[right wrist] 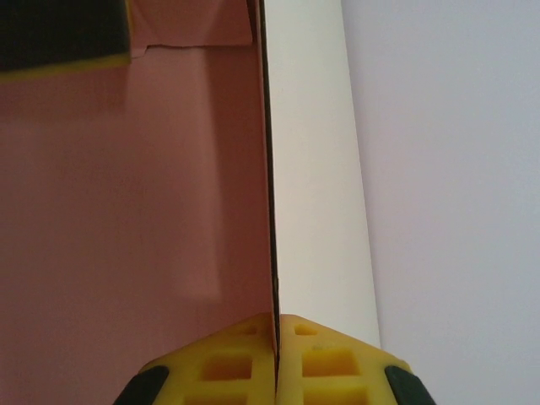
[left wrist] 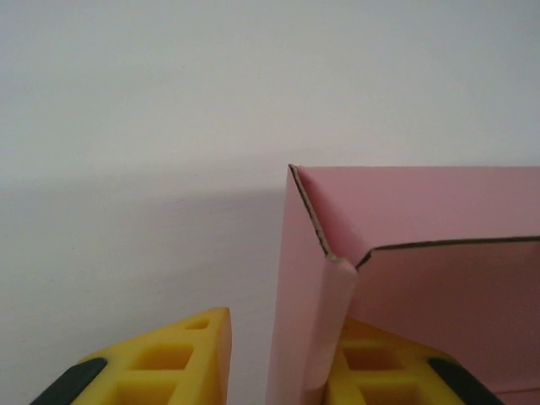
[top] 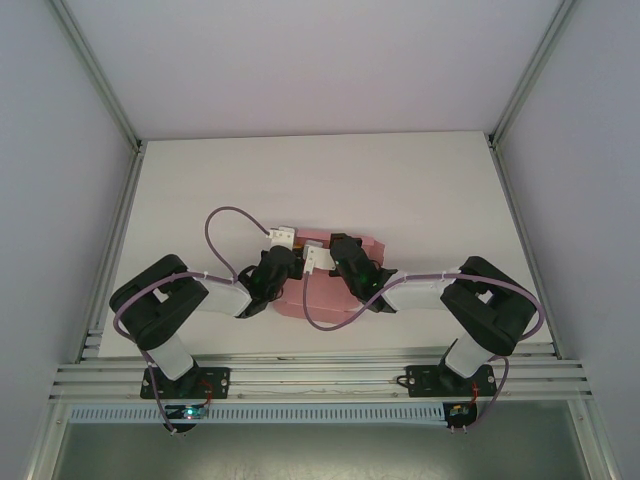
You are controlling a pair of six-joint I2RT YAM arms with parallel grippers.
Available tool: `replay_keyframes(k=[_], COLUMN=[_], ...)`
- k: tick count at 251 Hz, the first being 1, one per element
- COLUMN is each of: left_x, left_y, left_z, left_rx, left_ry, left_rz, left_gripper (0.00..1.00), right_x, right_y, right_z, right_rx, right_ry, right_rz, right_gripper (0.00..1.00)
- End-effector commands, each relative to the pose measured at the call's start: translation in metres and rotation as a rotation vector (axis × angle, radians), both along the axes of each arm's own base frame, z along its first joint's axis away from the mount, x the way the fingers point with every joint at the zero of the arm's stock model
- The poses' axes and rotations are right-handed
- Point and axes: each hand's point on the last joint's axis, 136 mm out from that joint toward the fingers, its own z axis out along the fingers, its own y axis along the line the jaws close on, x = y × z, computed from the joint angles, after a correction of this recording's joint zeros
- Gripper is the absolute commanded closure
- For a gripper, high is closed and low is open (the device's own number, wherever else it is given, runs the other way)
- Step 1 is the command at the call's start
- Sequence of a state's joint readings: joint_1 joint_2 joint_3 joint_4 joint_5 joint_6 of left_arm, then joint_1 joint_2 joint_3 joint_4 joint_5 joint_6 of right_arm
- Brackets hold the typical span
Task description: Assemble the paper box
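Arms from both sides bend inward over the white table. Between them the paper box lies at the table's middle, toward the near edge. The left gripper is over the box's left part and the right gripper over its right. From above their jaws cannot be made out.

At the left wrist, the left gripper straddles an upright pink corner wall of the paper box. Its jaws are spread. The left finger is apart from the card, and the other finger is just beside the wall's far face.

At the right wrist, the right gripper is pressed together on a thin upright wall of the paper box, seen edge-on. Pink card lies to the left and white table to the right.
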State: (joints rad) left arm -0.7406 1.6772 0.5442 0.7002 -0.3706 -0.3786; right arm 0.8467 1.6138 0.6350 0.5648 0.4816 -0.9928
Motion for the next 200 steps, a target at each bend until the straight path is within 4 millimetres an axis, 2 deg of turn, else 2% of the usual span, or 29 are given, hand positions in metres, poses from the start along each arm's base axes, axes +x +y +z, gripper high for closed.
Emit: replay_keyframes(k=[1,16,53,74,83,123,173,186,200], left_x=[-0.001,0.001,-0.002,-0.005,-0.007,-0.014,-0.017,-0.017,-0.011], left_y=[0.05,0.062,0.076,0.09,0.097,0.12,0.128,0.123,0.103], left_z=[-0.035,-0.039,-0.047,-0.045,-0.045,-0.038,-0.037,-0.039,-0.044], left_rx=[0.21,0.25,0.302,0.326,0.341,0.432,0.439,0.421,0.385], left_ry=[0.053,0.046,0.047,0.033,0.037,0.013,0.017,0.032,0.049], left_rz=[0.182,0.249,0.318,0.385,0.424,0.545,0.59,0.564,0.449], left_gripper=[0.76,0.79,0.84,0.92,1.0,1.0,1.0,1.0,1.0], right_x=[-0.006,-0.006,-0.006,-0.006,-0.006,-0.006,-0.005,-0.005,-0.005], right_y=[-0.015,-0.016,-0.023,-0.025,-0.025,-0.03,-0.032,-0.032,-0.031], right_z=[-0.017,-0.017,-0.017,-0.015,-0.014,-0.008,-0.008,-0.008,-0.007], right_rx=[-0.058,-0.06,-0.076,-0.069,-0.064,-0.044,-0.042,-0.038,-0.031], right_ry=[0.049,0.048,0.04,0.047,0.052,0.05,0.053,0.053,0.055], right_rz=[-0.029,-0.033,-0.055,-0.063,-0.064,-0.081,-0.088,-0.091,-0.087], right_gripper=[1.0,1.0,1.0,1.0,1.0,1.0,1.0,1.0,1.0])
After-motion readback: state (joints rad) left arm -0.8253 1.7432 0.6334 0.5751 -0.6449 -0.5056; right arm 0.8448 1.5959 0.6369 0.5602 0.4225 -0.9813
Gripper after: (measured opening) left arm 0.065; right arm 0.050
